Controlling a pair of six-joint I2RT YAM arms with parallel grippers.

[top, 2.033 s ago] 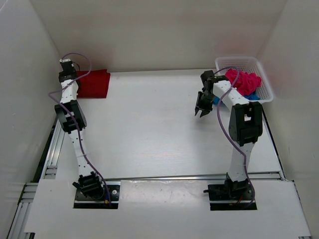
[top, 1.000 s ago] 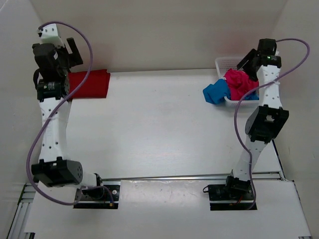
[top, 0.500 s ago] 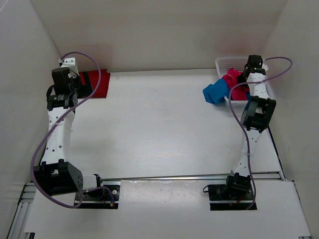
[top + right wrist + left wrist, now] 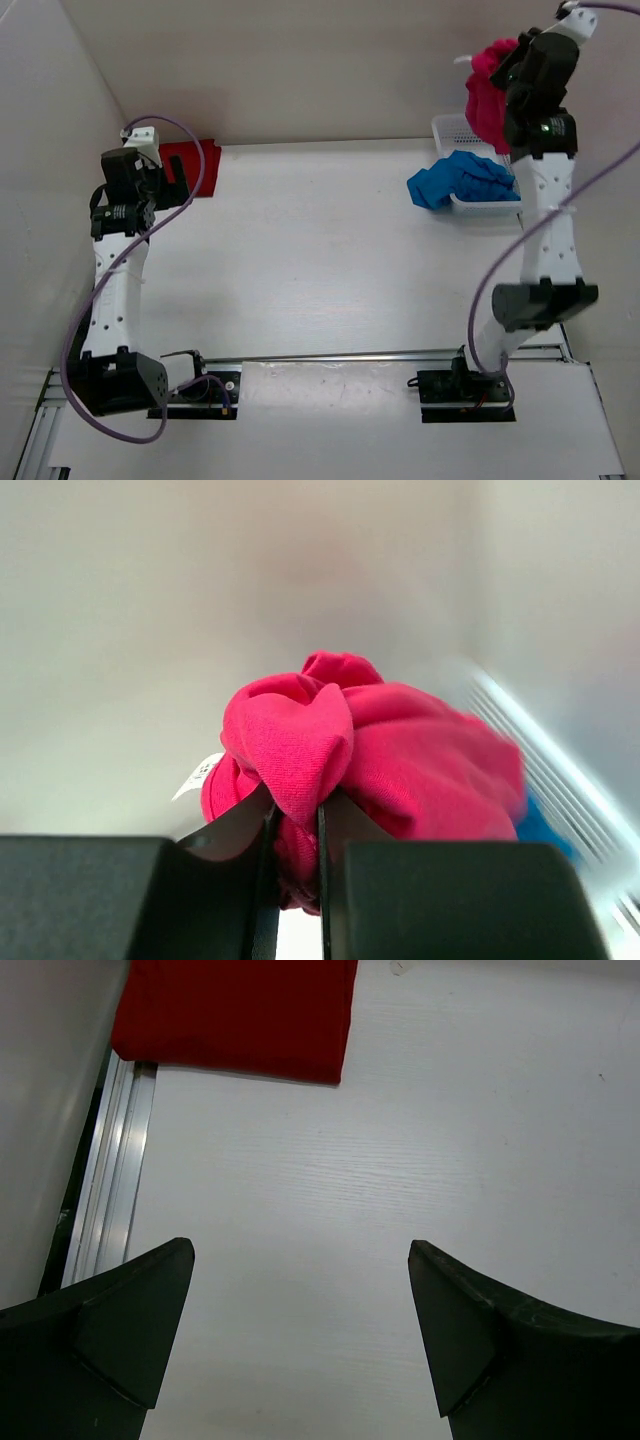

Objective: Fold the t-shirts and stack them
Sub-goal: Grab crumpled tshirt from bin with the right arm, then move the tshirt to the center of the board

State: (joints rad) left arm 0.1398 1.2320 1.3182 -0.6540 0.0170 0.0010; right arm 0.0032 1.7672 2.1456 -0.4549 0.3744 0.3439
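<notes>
Your right gripper (image 4: 295, 815) is clamped on the pink t-shirt (image 4: 400, 770), which hangs bunched from it, high up. Below it, the blue t-shirt (image 4: 455, 182) spills over the basket (image 4: 455, 125) rim onto the worktop (image 4: 320, 250). Your left gripper (image 4: 300, 1290) is spread wide above the worktop (red t-shirt (image 4: 235, 1015) lies flat ahead of it, slightly left).

A white, faintly wood-grained surface (image 4: 320, 270) is boxed in by plain off-white panels: a back wall (image 4: 300, 70), a left wall (image 4: 40, 180) and a right wall (image 4: 610, 300). An aluminium rail (image 4: 105, 1160) runs along its left edge, and a second rail (image 4: 340, 355) crosses the near edge, with a white board (image 4: 330, 420) in front of it. The light is soft and even, casting only faint shadows.
</notes>
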